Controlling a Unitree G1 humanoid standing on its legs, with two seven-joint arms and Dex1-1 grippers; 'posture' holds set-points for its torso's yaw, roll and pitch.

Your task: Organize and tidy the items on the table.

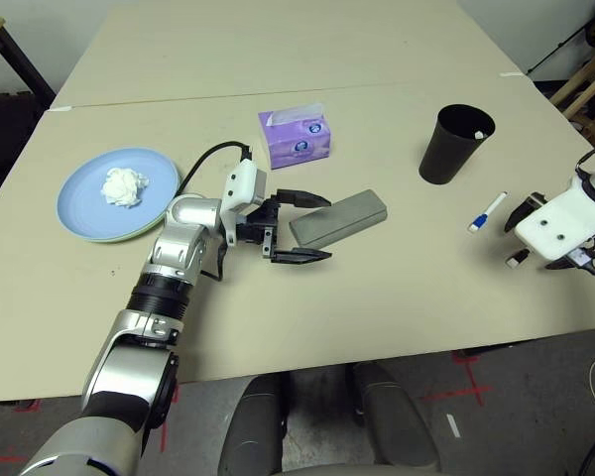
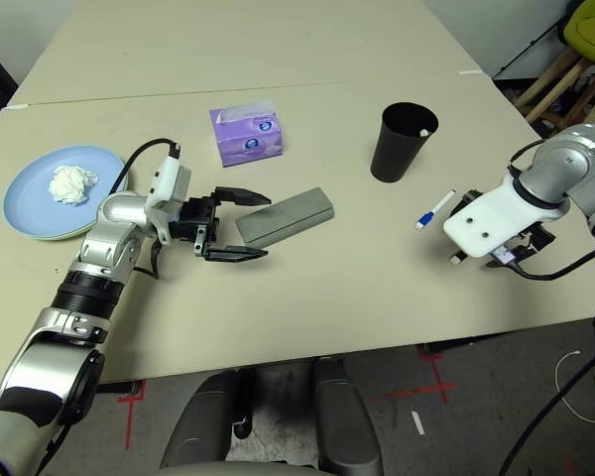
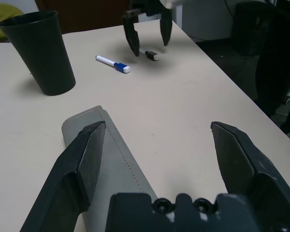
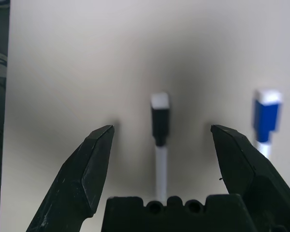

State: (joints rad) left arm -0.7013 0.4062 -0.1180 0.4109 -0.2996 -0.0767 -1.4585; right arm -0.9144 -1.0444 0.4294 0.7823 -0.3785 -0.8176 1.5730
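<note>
We counted one cup (image 1: pixel 456 144), two markers (image 3: pixel 113 64) (image 4: pixel 160 126); our right gripper (image 4: pixel 162 133) pointed down, left gripper (image 1: pixel 302 227) level, both spread apart.

Even overhead light, soft shadows, right-wrist blur.

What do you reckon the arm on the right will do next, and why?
Probably lower straight down and close. The right gripper hangs open, pointing down at the table, with a small black-and-white pen lying between its fingers, not yet touched. The blue-and-white marker lies just beside it, outside the fingers, so the black-and-white one looks like the target.
</note>
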